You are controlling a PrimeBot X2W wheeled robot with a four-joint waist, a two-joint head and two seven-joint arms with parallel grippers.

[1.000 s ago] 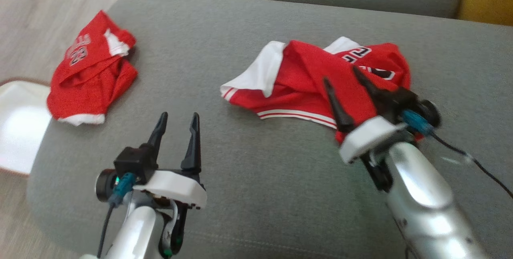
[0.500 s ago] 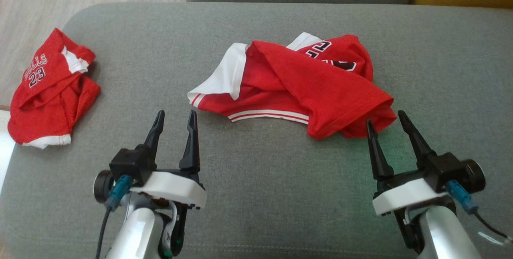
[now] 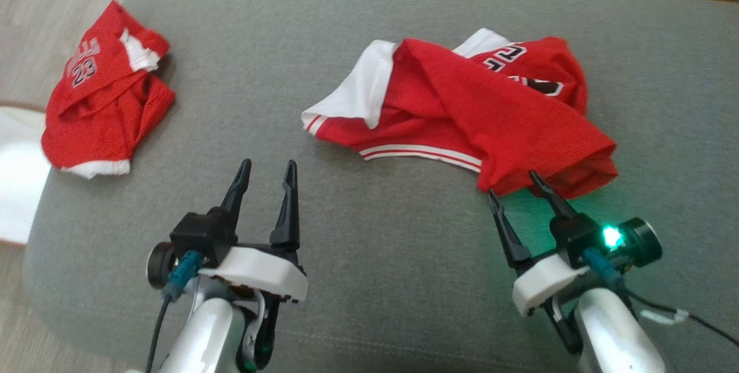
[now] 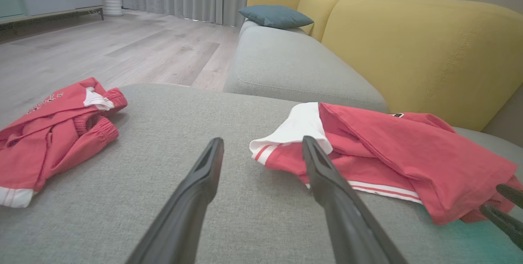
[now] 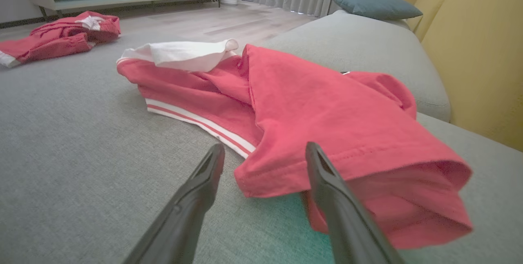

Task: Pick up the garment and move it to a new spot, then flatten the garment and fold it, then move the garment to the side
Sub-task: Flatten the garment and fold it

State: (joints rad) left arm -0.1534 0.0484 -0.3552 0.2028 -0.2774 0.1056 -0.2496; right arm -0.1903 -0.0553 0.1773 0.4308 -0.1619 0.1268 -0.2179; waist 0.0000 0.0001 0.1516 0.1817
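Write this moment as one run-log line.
stage: pre-grasp | left end effector: open, above grey cushion | right end effector: open, tips at red jersey near edge | second red garment: cushion's left end

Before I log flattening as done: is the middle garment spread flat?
No, crumpled: the garment lies doubled over itself, one white panel flipped up.

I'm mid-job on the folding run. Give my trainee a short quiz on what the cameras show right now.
1. True or false: the left end effector and the right end effector are both open.
2. Multiple choice: the smaller red garment lies A) on the floor, B) on the grey cushion, toward the robot's left, C) on the yellow backrest.
3. Short answer: which end effector has its fingertips at the crumpled red garment's hem?
Key: 1 true; 2 B; 3 the right one.
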